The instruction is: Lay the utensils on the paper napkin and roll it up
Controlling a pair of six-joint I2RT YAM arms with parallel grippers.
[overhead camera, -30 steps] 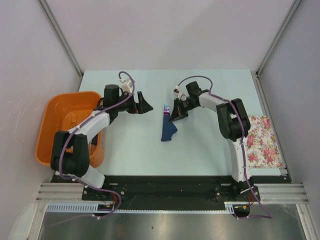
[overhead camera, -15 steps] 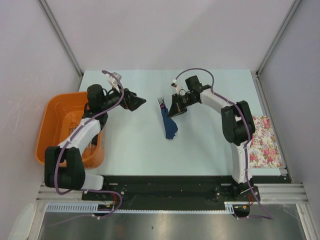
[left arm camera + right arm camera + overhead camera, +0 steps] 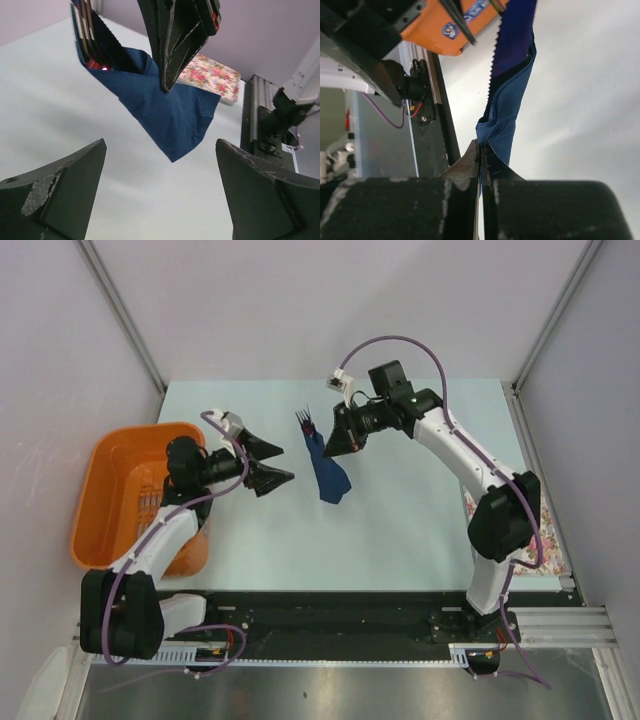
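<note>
R gripper [image 3: 331, 445] pressed shut on fold of paper napkin [image 3: 329, 477]; napkin bunched between both grippers | utensils [image 3: 305, 421] poke out its far end, loosely wrapped | L gripper [image 3: 284, 462] spread, near, not touching | risk: R tug spills utensils or tears thin paper; roll slack

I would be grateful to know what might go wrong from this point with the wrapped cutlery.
1. The right gripper is shut on only a thin fold of the navy napkin; the sheet may slip free.
2. The purple utensils stick out of the loose wrap's open end and could slide out.
3. The open left gripper is close; closing in may knock the bundle.
</note>
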